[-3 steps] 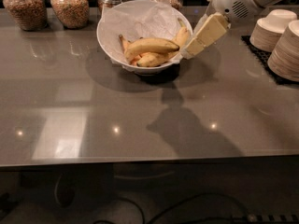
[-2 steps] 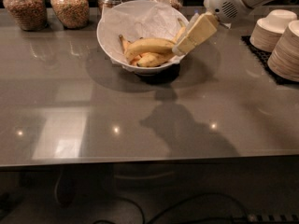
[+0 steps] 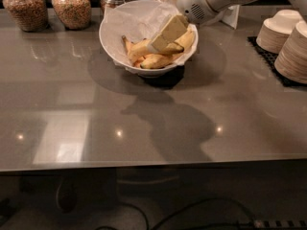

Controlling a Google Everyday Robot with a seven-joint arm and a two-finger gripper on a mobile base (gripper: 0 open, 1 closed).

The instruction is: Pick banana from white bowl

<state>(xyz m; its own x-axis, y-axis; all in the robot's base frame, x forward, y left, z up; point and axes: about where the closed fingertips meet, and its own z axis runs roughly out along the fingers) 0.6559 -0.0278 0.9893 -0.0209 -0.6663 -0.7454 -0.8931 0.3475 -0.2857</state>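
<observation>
- The gripper (image 3: 157, 44) is over the white bowl (image 3: 108, 41), reaching in from the upper right and tilted down to the left, with its pale end above the fruit.
- The banana (image 3: 140, 51) lies in the bowl on the crinkled paper, among a few thinner bananas (image 3: 160, 61). Its dark tip points right, and its middle is hidden under the gripper.
- From where I stand, I cannot tell whether the gripper is open or closed, or whether it has hold of anything. It looks to be touching or just above the banana.
- As I judge it, the reach into the bowl is not done yet and the tool is still on its way.
- What is left is finishing the reach, securing a grasp, if one has not been made, and then lifting the banana over the rim. Nothing has risen out of the bowl yet.
- The bowl sits towards the back of the grey table (image 3: 144, 123), with glass jars (image 3: 71, 6) behind it and stacked beige bowls (image 3: 288, 42) well off to the right.
</observation>
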